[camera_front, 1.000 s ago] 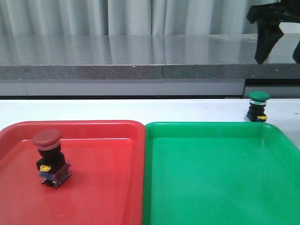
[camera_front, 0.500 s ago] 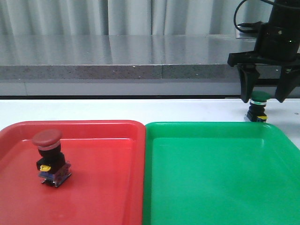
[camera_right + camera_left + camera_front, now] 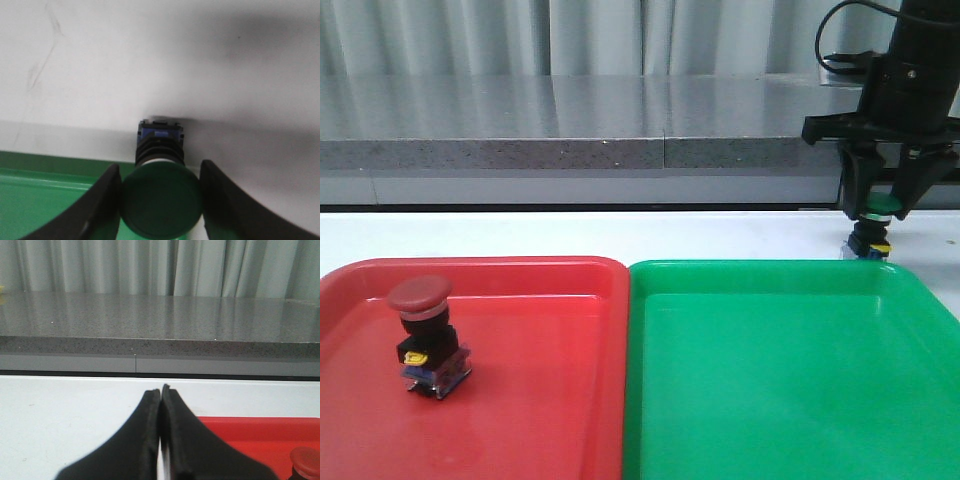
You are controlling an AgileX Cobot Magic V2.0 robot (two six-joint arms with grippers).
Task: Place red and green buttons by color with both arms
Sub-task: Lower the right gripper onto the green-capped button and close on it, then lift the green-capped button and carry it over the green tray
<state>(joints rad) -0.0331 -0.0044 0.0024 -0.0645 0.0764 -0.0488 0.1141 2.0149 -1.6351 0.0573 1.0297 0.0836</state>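
Now green button (image 3: 161, 201) clamped between right fingers (image 3: 100, 202), on table (image 3: 150, 60)

Grey curtain (image 3: 520, 35) behind speckled ledge (image 3: 570, 150)

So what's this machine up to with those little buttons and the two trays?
It is sorting buttons by colour. The red button already stands in the red tray. The right end effector has come down over the green button, which sits on the white table just behind the green tray; its fingers touch the cap on both sides. The left end effector is shut and idle near the red tray.
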